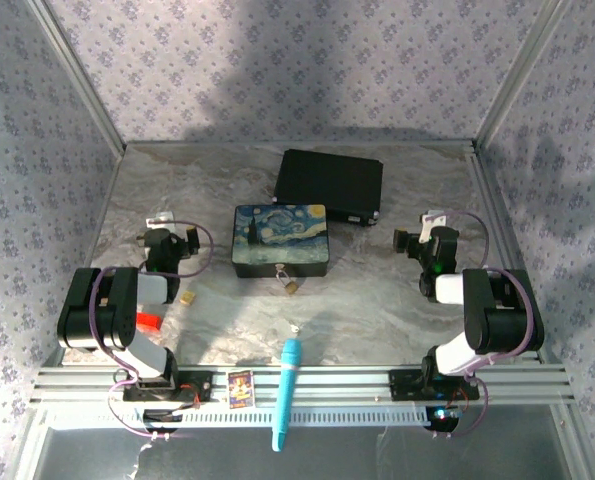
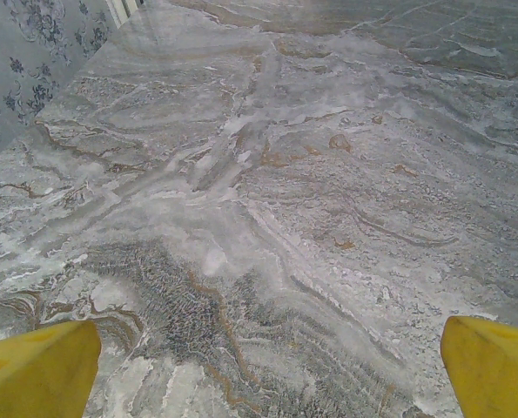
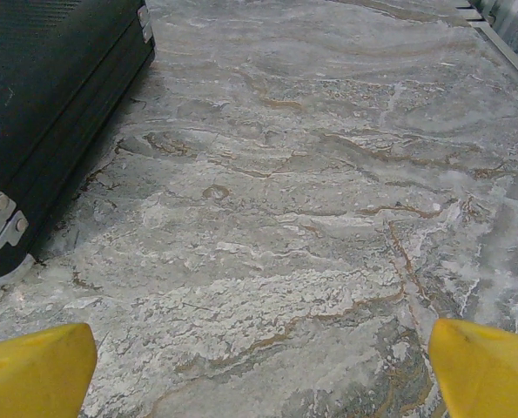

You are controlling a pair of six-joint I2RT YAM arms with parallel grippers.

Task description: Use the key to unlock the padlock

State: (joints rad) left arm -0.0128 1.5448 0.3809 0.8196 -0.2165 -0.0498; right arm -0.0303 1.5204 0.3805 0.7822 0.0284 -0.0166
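Overhead view of the marbled table [image 1: 377, 300] with both arms at its near edge. The padlock [image 1: 290, 286], a small brass body, lies at the middle of the near wall of the painted box [image 1: 280, 238], touching or just beside the box's clasp. At this size it cannot be told whether its shackle passes through the clasp. The key [image 1: 295, 327] appears as a tiny pale sliver on the bare table, nearer the arms than the padlock, apart from it and just beyond the tip of the blue marker pen [image 1: 287, 393]. The pen lies across the front rail [image 1: 377, 382]. A black case [image 1: 329, 185] lies behind the box at the far side. A small tan block [image 1: 187, 297] rests near the left arm, and a small card [image 1: 240, 388] sits on the rail.

Left wrist view: the left gripper [image 2: 263, 370] is spread wide, its yellow fingertips [image 2: 37, 370] at opposite lower corners with bare marble between them. It has hold of nothing.

Right wrist view: the right gripper [image 3: 259, 370] is likewise spread wide and empty over bare marble, its yellow fingertips [image 3: 489, 366] far apart. The black case, with a silver latch [image 3: 2, 226], lies ahead on its left.
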